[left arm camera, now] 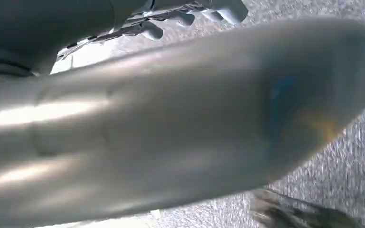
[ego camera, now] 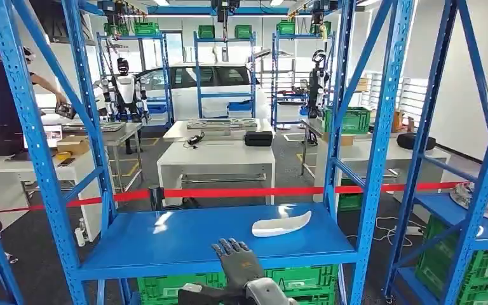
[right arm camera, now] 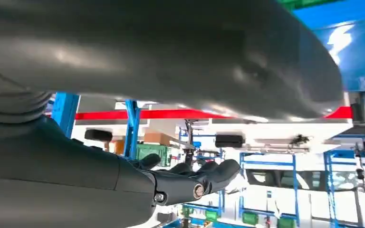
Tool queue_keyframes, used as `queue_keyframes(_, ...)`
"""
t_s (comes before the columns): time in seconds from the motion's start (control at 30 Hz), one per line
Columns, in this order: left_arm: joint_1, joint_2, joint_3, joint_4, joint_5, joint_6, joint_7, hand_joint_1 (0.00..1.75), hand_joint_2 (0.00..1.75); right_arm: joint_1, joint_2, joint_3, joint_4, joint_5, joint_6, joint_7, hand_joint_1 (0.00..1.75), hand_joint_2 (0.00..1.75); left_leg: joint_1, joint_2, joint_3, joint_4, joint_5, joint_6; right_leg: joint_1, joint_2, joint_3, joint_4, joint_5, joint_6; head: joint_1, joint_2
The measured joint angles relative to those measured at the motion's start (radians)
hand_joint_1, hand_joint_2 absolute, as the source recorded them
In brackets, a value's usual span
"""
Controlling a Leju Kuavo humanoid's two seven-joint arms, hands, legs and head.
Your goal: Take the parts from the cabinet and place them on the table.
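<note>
Blue steel shelving point(ego camera: 38, 146) is standing all around me in a bright workshop, and a red tape point(ego camera: 229, 192) is stretching across behind the shelf that I am facing. On this blue shelf point(ego camera: 184, 244) a white curved part point(ego camera: 281, 224) is lying flat, toward the right side of the board and near its back edge. I am holding my right robot hand point(ego camera: 238, 259) above the front edge of the shelf, with the dark fingers point(right arm camera: 204, 173) stretched out and a little apart, and nothing is between them. The right robot hand is near the white curved part but it is not touching it; the part is lying ahead of the fingers and to the right. My left robot hand point(left arm camera: 190, 12) is hanging down over a grey carpet floor point(left arm camera: 361, 156), and its pale fingers are seeming curled, but a big blurred grey cover is hiding most of it, so I cannot tell if it is closed or apart. Green crates point(ego camera: 298, 279) are sitting under the shelf. Behind the tape, white worktops point(ego camera: 216, 159) are standing with a black case point(ego camera: 258, 138) on one, a white car point(ego camera: 210, 89) is parking farther back, and a person in dark clothes point(ego camera: 0, 95) is standing at the left.
</note>
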Motion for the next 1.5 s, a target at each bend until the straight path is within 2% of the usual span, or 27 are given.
queue_keyframes(0.03,0.003,0.001,0.000,0.000,0.000,0.000,0.002,0.00,0.00,0.002,0.001,0.000,0.001,-0.002,0.000,-0.001,0.00,0.00,0.002,0.002,-0.016,-0.034,-0.025,-0.006,-0.005,0.002,0.029,0.000,-0.023,0.005,0.000,0.000)
queue_keyframes(0.07,0.005,0.001,0.000,0.000,0.000,0.000,0.002,0.00,0.00,0.006,0.002,0.002,0.003,-0.004,-0.001,-0.002,0.00,0.00,0.004,0.004,-0.024,-0.100,-0.001,-0.010,-0.011,0.004,0.066,0.000,-0.051,0.012,0.000,0.000)
queue_keyframes(0.1,0.007,0.001,0.000,0.000,0.000,0.000,0.003,0.00,0.00,0.011,0.003,0.003,0.005,-0.004,-0.001,-0.002,0.00,0.00,0.007,0.007,-0.024,-0.162,0.068,-0.014,-0.017,0.004,0.093,0.000,-0.074,0.017,-0.001,0.000)
queue_keyframes(0.17,0.014,-0.003,0.000,0.007,0.000,0.000,0.005,0.00,0.00,0.028,0.005,0.009,0.015,-0.004,0.000,-0.001,0.00,0.00,0.015,0.031,-0.018,-0.302,0.368,-0.017,-0.018,0.004,0.159,-0.001,-0.127,0.029,-0.003,0.000)
queue_keyframes(0.23,0.007,-0.001,0.001,0.003,0.000,0.002,0.007,0.00,0.00,0.022,0.008,0.012,0.013,-0.005,-0.001,-0.001,0.00,0.00,0.006,0.040,0.030,-0.275,0.330,0.008,-0.019,0.006,0.224,-0.044,-0.174,0.047,-0.001,-0.003)
queue_keyframes(0.27,0.002,0.002,0.001,0.000,-0.001,0.003,0.003,0.00,0.00,0.003,0.011,0.013,0.011,-0.005,-0.003,-0.003,0.00,0.00,0.006,0.034,0.036,-0.280,0.313,0.020,-0.018,0.005,0.219,0.017,-0.120,0.056,0.000,-0.002)
queue_keyframes(0.3,-0.013,0.001,0.001,0.000,-0.002,0.003,0.003,0.00,0.00,-0.028,0.021,0.014,0.007,-0.005,-0.001,-0.003,0.00,0.00,0.003,0.029,0.044,-0.280,0.294,0.026,-0.016,0.005,0.195,0.079,-0.088,0.059,0.003,-0.003)
queue_keyframes(0.37,-0.033,-0.001,0.001,-0.003,-0.002,0.004,0.003,0.00,0.00,-0.074,0.027,0.014,-0.002,-0.008,-0.003,-0.005,0.00,0.00,0.010,0.022,0.070,-0.282,0.279,0.041,-0.023,-0.010,0.116,0.197,-0.082,0.066,0.005,-0.003)
queue_keyframes(0.43,-0.031,0.000,0.001,-0.005,-0.002,0.006,0.005,0.00,0.00,-0.061,0.025,0.018,-0.002,-0.013,-0.006,-0.006,0.00,0.00,0.015,0.021,0.097,-0.287,0.270,0.046,-0.024,-0.017,0.038,0.282,-0.160,0.081,0.005,-0.003)
queue_keyframes(0.47,-0.027,0.000,0.001,-0.004,-0.002,0.007,0.007,0.00,0.00,-0.043,0.020,0.021,0.001,-0.013,-0.005,-0.007,0.00,0.00,0.017,0.020,0.118,-0.290,0.264,0.044,-0.026,-0.020,-0.001,0.300,-0.227,0.086,0.005,-0.003)
queue_keyframes(0.53,-0.022,-0.001,0.002,-0.003,0.001,0.008,0.002,0.00,0.00,-0.013,0.000,0.024,0.013,-0.019,-0.005,-0.005,0.00,0.00,0.023,0.009,0.139,-0.289,0.244,0.039,-0.030,-0.021,-0.057,0.270,-0.309,0.086,0.006,-0.003)
queue_keyframes(0.57,-0.016,-0.003,0.002,-0.003,0.003,0.008,-0.001,0.00,0.00,-0.008,-0.015,0.023,0.016,-0.025,-0.006,0.000,0.00,0.00,0.025,0.007,0.145,-0.287,0.234,0.035,-0.031,-0.022,-0.080,0.221,-0.289,0.088,0.008,-0.003)
queue_keyframes(0.6,-0.009,-0.006,0.003,-0.003,0.005,0.008,-0.005,0.00,0.00,-0.007,-0.027,0.023,0.018,-0.029,-0.009,0.003,0.00,0.00,0.027,0.008,0.152,-0.285,0.223,0.030,-0.031,-0.024,-0.092,0.146,-0.201,0.088,0.008,-0.003)
queue_keyframes(0.67,-0.002,-0.008,0.005,-0.001,0.006,0.012,-0.007,0.00,0.00,0.000,-0.045,0.023,0.021,-0.034,-0.018,0.003,0.00,0.00,0.024,0.009,0.166,-0.281,0.205,0.017,-0.030,-0.047,-0.096,0.046,0.054,0.078,0.007,-0.003)
queue_keyframes(0.73,-0.001,-0.008,0.006,-0.001,0.006,0.014,-0.007,0.00,0.00,0.012,-0.052,0.024,0.024,-0.035,-0.019,0.003,0.00,0.00,0.022,0.011,0.165,-0.288,0.199,0.001,-0.019,-0.037,-0.091,0.044,0.050,0.064,0.005,-0.003)
queue_keyframes(0.83,0.001,-0.008,0.006,-0.001,0.008,0.015,-0.007,0.00,0.00,0.016,-0.062,0.024,0.024,-0.036,-0.021,0.005,0.00,0.00,0.029,0.016,0.152,-0.258,0.205,-0.017,-0.026,-0.025,-0.073,0.029,0.046,0.042,0.006,-0.002)
queue_keyframes(0.9,-0.001,-0.009,0.006,0.000,0.008,0.015,-0.008,0.00,0.00,0.014,-0.063,0.024,0.024,-0.036,-0.021,0.004,0.00,0.00,0.026,0.012,0.091,-0.148,0.185,-0.017,-0.025,-0.022,-0.057,0.025,0.037,0.028,0.002,-0.002)
queue_keyframes(0.97,-0.001,-0.009,0.007,0.000,0.012,0.016,-0.008,0.00,0.00,0.022,-0.064,0.024,0.024,-0.040,-0.024,0.015,0.00,0.00,0.024,0.012,-0.004,-0.016,0.127,-0.018,-0.019,-0.018,-0.048,0.025,0.024,0.019,0.000,-0.002)
queue_keyframes(1.03,0.004,-0.009,0.013,0.000,0.018,0.021,-0.006,0.00,0.00,0.035,-0.076,0.024,0.024,-0.043,-0.038,0.030,0.00,0.00,0.021,0.012,-0.052,0.012,0.133,-0.014,-0.014,-0.011,-0.032,0.026,0.010,0.018,-0.001,-0.001)
queue_keyframes(1.13,0.010,-0.009,0.023,0.000,0.021,0.024,-0.008,0.00,0.00,0.038,-0.102,0.023,0.026,-0.046,-0.055,0.037,0.00,0.00,0.016,0.011,0.006,-0.190,0.298,0.001,-0.013,-0.008,0.004,0.026,-0.019,0.024,-0.002,-0.001)
queue_keyframes(1.17,0.013,-0.010,0.025,0.001,0.023,0.025,-0.011,0.00,0.00,0.040,-0.123,0.022,0.026,-0.052,-0.064,0.034,0.00,0.00,0.013,0.008,0.019,-0.251,0.333,0.006,-0.011,-0.008,0.007,0.027,-0.030,0.031,-0.002,-0.002)
queue_keyframes(1.2,0.012,-0.013,0.028,0.002,0.024,0.028,-0.016,0.00,0.00,0.043,-0.139,0.021,0.026,-0.058,-0.072,0.031,0.00,0.00,0.009,0.010,0.030,-0.273,0.277,0.008,-0.008,-0.005,0.010,0.031,-0.035,0.038,-0.003,-0.002)
queue_keyframes(1.23,0.011,-0.015,0.029,0.001,0.024,0.030,-0.018,0.00,0.00,0.053,-0.161,0.017,0.025,-0.063,-0.083,0.034,0.00,0.00,0.010,0.009,0.040,-0.264,0.292,0.018,-0.005,-0.008,0.006,0.033,-0.044,0.047,-0.003,-0.001)
queue_keyframes(1.37,0.021,-0.022,0.032,0.001,0.024,0.023,-0.030,0.00,0.00,0.096,-0.229,-0.005,0.012,-0.069,-0.116,0.049,0.00,0.00,0.015,0.004,0.056,-0.269,0.272,0.044,-0.009,-0.014,0.014,0.054,-0.075,0.072,0.003,0.000)
queue_keyframes(1.4,0.018,-0.022,0.032,0.001,0.024,0.022,-0.031,0.00,0.00,0.099,-0.239,-0.008,0.012,-0.069,-0.117,0.050,0.00,0.00,0.015,0.006,0.061,-0.269,0.266,0.050,-0.009,-0.016,-0.020,0.115,-0.100,0.078,0.005,-0.002)
queue_keyframes(1.47,0.014,-0.022,0.032,0.001,0.022,0.021,-0.033,0.00,0.00,0.118,-0.259,-0.010,0.012,-0.069,-0.117,0.048,0.00,0.00,0.013,0.007,0.068,-0.269,0.255,0.054,-0.012,-0.018,-0.135,0.295,-0.161,0.087,0.006,0.000)
queue_keyframes(1.5,0.013,-0.022,0.032,0.001,0.022,0.021,-0.033,0.00,0.00,0.132,-0.265,-0.010,0.012,-0.068,-0.117,0.046,0.00,0.00,0.013,0.007,0.073,-0.269,0.250,0.055,-0.013,-0.018,-0.179,0.352,-0.169,0.089,0.006,0.000)
